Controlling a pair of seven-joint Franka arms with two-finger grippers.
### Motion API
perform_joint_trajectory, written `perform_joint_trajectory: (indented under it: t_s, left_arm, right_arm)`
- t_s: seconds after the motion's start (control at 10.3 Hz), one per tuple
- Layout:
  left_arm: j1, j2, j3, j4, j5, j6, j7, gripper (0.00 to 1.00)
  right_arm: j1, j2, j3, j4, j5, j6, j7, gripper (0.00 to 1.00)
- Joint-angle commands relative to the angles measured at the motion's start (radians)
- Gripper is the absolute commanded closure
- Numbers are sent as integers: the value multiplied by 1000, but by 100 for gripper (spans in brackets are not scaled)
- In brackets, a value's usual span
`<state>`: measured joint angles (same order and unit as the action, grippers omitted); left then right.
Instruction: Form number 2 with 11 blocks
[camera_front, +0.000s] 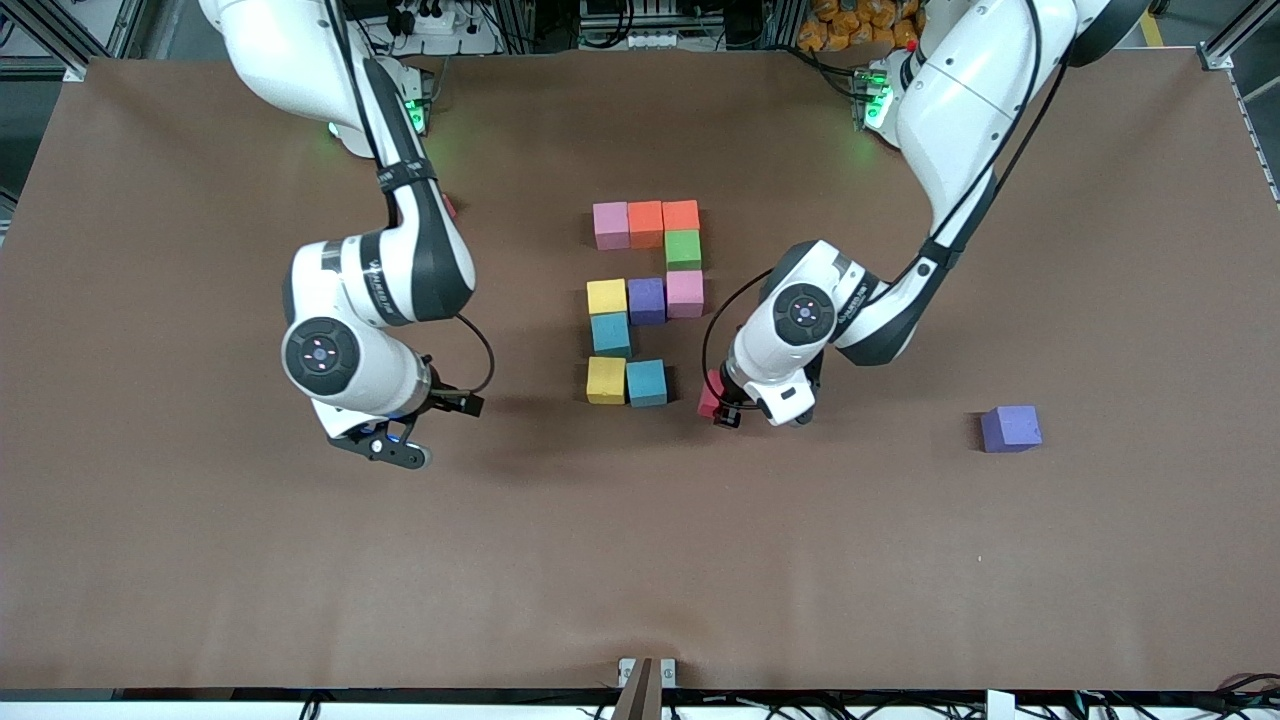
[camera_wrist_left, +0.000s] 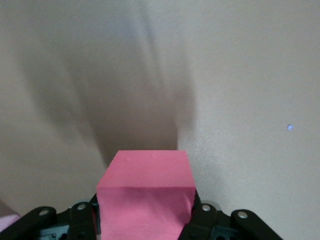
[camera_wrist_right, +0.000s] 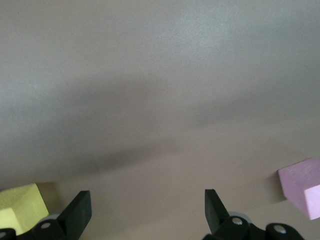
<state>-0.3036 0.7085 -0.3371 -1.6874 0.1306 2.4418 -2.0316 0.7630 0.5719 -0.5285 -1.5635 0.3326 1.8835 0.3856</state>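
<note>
Ten blocks lie joined on the brown table (camera_front: 200, 560) as the unfinished number 2 (camera_front: 645, 300). Its row farthest from the front camera runs pink block (camera_front: 611, 224), orange block (camera_front: 646, 222), second orange block (camera_front: 681, 214). A green block (camera_front: 683, 249) sits just nearer than that second orange one. The middle row is a yellow block (camera_front: 606, 296), a purple block (camera_front: 647, 299) and a second pink block (camera_front: 685, 293). A light blue block (camera_front: 611, 333) continues nearer from the yellow one, and the nearest row has only a second yellow block (camera_front: 606, 380) and a second light blue block (camera_front: 647, 382) — the spot at the left arm's end of that row is bare.

My left gripper (camera_front: 722, 405) hangs over the table just beside that bare spot, jaws clenched on a red block (camera_front: 709, 394); in the left wrist view the red block (camera_wrist_left: 145, 192) fills the space between my fingers (camera_wrist_left: 200, 217).

My right gripper (camera_front: 400, 450) waits toward the right arm's end of the table, jaws spread wide with nothing between them — its wrist view shows both fingers (camera_wrist_right: 77, 212) apart over bare table.

A loose purple block (camera_front: 1010, 428) rests alone toward the left arm's end, well apart from the digit.
</note>
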Motion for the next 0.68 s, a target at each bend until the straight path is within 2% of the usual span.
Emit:
perform_joint_trajectory:
  t_s: [0.0,0.29,0.58]
  left_arm:
    - [-112,31,93,66,-5,5,-149,65]
    - [-181,46,150,97,-3,6,-332,65]
    - [-198,45,156,97,-2,5,-367,65]
  right_arm:
    - [-5,-66,1,-52,-14,0,-105,0]
    - [-13,-76,-1,-53,-14,-9,-214,0]
    - [-16,-101,10,-53,-15,-32,-223,0]
